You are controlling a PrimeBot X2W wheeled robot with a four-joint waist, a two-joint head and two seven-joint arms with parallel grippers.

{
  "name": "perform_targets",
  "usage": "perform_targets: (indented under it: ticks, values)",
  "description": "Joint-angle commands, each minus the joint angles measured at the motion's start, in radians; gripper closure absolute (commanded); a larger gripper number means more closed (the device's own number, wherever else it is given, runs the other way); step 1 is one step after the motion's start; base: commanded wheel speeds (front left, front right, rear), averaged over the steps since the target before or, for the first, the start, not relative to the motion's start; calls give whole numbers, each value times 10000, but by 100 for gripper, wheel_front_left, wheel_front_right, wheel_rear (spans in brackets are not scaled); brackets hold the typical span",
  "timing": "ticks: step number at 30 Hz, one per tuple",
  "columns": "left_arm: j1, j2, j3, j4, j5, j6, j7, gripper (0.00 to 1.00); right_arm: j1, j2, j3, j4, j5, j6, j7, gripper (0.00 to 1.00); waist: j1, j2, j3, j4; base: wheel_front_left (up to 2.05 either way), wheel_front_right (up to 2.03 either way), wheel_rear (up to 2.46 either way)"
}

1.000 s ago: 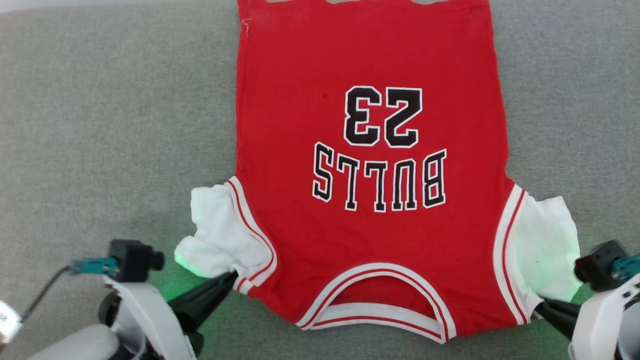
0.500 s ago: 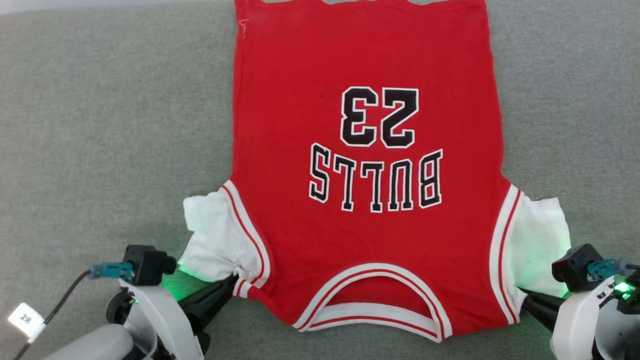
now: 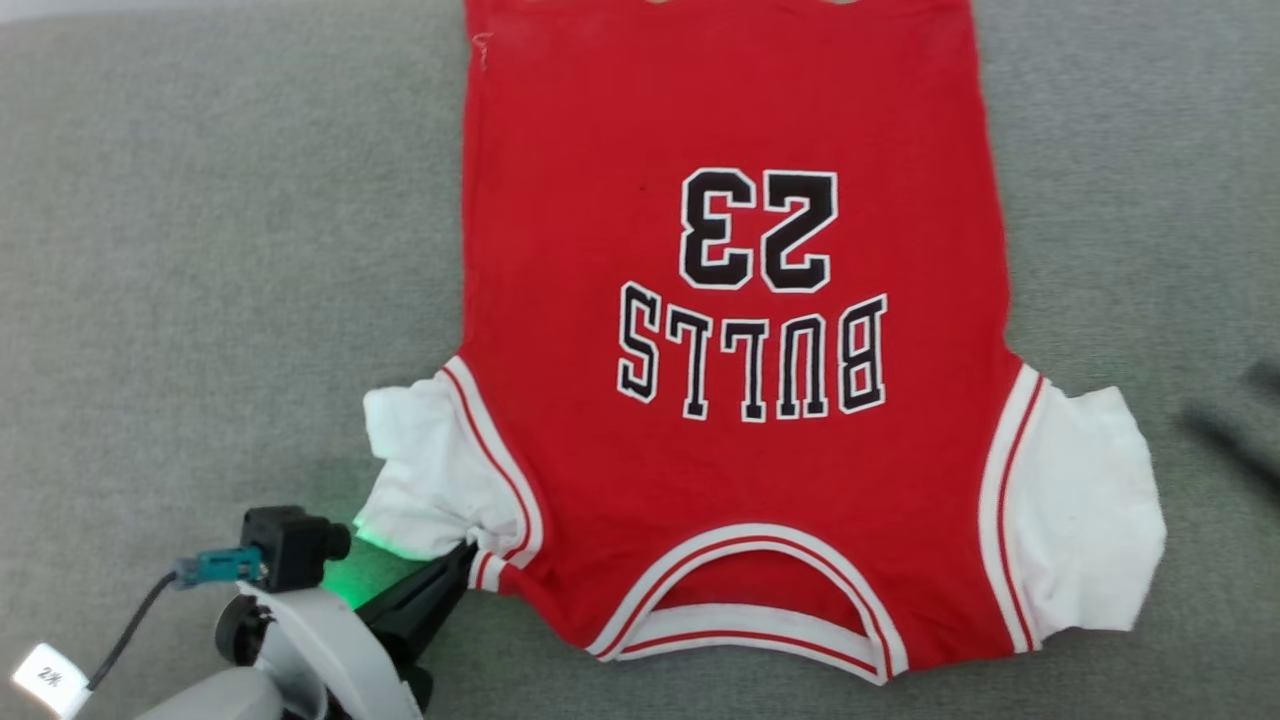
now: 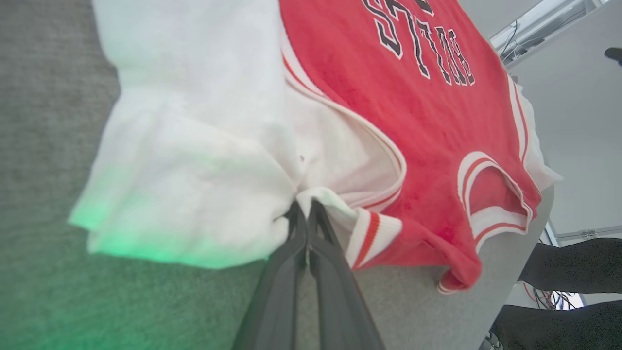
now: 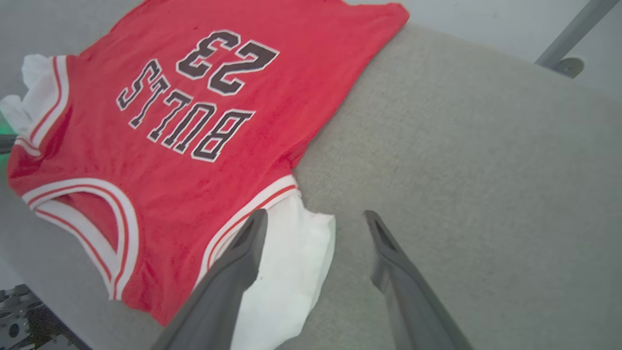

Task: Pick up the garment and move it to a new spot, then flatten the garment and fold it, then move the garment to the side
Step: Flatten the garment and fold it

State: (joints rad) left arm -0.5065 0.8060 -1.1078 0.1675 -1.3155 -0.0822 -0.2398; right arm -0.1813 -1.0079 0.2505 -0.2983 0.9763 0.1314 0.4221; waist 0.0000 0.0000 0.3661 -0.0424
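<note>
1. The Bulls 23 jersey (image 3: 740, 400) lies flat at frame centre on the grey fabric surface (image 3: 200, 300).
2. My left gripper (image 4: 306, 214) pinches the bunched white sleeve (image 3: 430, 470) at lower left. My right gripper (image 5: 315, 214) gapes wide and holds nothing.
3. The risk I see: a one-sided pull would skew and wrinkle it.

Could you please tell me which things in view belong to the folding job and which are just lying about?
Part of the job:
- garment, spread flat, number up
- left gripper, shut on one white sleeve
- right gripper, open beside the other sleeve

Just there:
- grey cloth surface
- white tag on a cable
- metal post
</note>
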Motion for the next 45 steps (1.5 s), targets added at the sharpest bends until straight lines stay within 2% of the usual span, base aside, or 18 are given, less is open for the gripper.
perform_targets:
  ticks: [1, 3, 6, 11, 14, 20, 26, 29, 34, 37, 38, 39, 40, 41, 45]
  values:
    - [178, -423, -180, 17, 76, 154, 96, 100, -254, -101, -541, -29, 98, -15, 197, 0, 0, 0, 156, 197, 0, 0, 0]
    - [25, -544, -195, -148, 240, 220, 95, 100, -818, -155, -1224, 174, 200, -15, 529, 0, 0, 0, 306, 413, 0, 0, 0]
    - [-332, -772, -213, -282, 477, 264, 171, 100, -2132, 238, -1582, 956, 54, -15, 1183, 0, 0, 0, 629, 781, 0, 0, 0]
    - [-982, -1425, -295, -210, 739, 89, 378, 100, -5345, 1348, -1120, 3535, -659, -15, 3284, 0, 0, 0, 1403, 1605, 0, 0, 0]
    - [-1377, -1899, -385, -34, 872, -56, 536, 100, -7409, 2034, -935, 5259, -1533, -15, 4270, 0, 0, 0, 2036, 2100, 0, 0, 0]
    - [-1835, -2535, -609, 614, 1066, -255, 601, 100, -10513, 3045, -711, 7823, -3202, -15, 5479, 0, 0, 0, 3058, 2855, 0, 0, 0]
    - [-1940, -2764, -786, 1118, 1070, -328, 471, 100, -12111, 3525, -586, 9423, -4143, -15, 6496, 0, 0, 0, 3457, 3253, 0, 0, 0]
    - [-2058, -2866, -898, 1233, 1060, -343, 434, 100, -12594, 3558, -698, 9905, -4575, -15, 6533, 0, 0, 0, 3607, 3397, 0, 0, 0]
    - [-2217, -2971, -1043, 1289, 976, -335, 365, 100, -12751, 3595, -420, 10483, -5249, -15, 6582, 0, 0, 0, 3723, 3448, 0, 0, 0]
    - [-2274, -2914, -1110, 1245, 888, -325, 262, 100, -12579, 3728, -279, 10704, -5257, -15, 6629, 0, 0, 0, 3763, 3401, 0, 0, 0]
    - [-2292, -2897, -1131, 1246, 862, -324, 253, 100, -12567, 3764, -257, 10760, -5232, -15, 6621, 21, 0, 0, 3768, 3382, 0, 0, 0]
    - [-2307, -2878, -1152, 1242, 842, -323, 224, 100, -12552, 3787, -214, 10796, -5208, -15, 6599, 56, 0, 0, 3767, 3360, 0, 0, 0]
    - [-2328, -2863, -1180, 1253, 825, -322, 189, 100, -12554, 3790, -178, 10806, -5204, -14, 6522, 74, 0, 0, 3756, 3333, 0, 0, 0]
    - [-2346, -2846, -1195, 1258, 816, -323, 164, 100, -12553, 3790, -218, 10849, -5189, -15, 6442, 100, 0, 0, 3726, 3299, 0, 0, 0]
    - [-2333, -2711, -1069, 1283, 778, -325, 57, 100, -12501, 3831, -173, 10796, -4983, -15, 6003, 100, 0, 0, 3399, 3109, 0, 0, 0]
